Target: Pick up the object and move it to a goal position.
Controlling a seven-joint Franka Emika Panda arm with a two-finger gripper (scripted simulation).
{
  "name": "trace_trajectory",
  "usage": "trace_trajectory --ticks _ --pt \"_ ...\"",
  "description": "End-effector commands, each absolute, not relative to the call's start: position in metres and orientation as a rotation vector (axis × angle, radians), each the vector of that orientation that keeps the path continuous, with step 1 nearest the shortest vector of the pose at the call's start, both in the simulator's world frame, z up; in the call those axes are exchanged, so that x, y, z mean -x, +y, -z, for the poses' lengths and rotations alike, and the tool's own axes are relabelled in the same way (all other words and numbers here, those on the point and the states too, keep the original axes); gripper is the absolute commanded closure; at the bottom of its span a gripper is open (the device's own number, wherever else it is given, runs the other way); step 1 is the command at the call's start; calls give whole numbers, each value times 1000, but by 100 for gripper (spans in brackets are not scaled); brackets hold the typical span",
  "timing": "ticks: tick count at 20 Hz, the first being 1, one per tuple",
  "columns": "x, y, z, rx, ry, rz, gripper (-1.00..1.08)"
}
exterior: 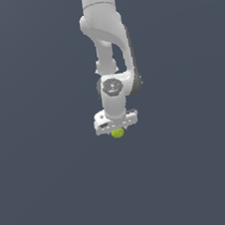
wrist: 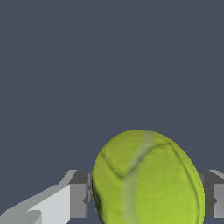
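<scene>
Between the fingers (wrist: 78, 199) | ball (wrist: 148, 181) (yellow-green) | pincer (exterior: 117, 130) pinching it

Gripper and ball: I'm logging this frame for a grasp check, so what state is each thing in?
Ball: sits between the gripper's two fingers, seam lines facing the wrist camera; its underside pokes out below the hand in the exterior view.
Gripper: pointing straight down, fingers at the ball's sides; actual contact is hidden.
Arm: hangs vertically over the ball.

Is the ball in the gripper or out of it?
In. In the wrist view the ball sits between both fingers, filling the gap of the gripper.
</scene>
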State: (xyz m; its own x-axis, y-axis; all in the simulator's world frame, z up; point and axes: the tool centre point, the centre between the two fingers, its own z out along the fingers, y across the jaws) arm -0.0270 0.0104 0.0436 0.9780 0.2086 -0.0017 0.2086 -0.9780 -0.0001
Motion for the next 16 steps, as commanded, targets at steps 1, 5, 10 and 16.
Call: trace_trajectory --ticks 1,5,10,16 --pt "26 11 -49 -3124 330 -1 108" --pt "25 13 -67 -3124 330 -1 108" --pt "23 17 -102 -3124 330 -1 108" --pt "19 24 -162 -3124 331 0 108"
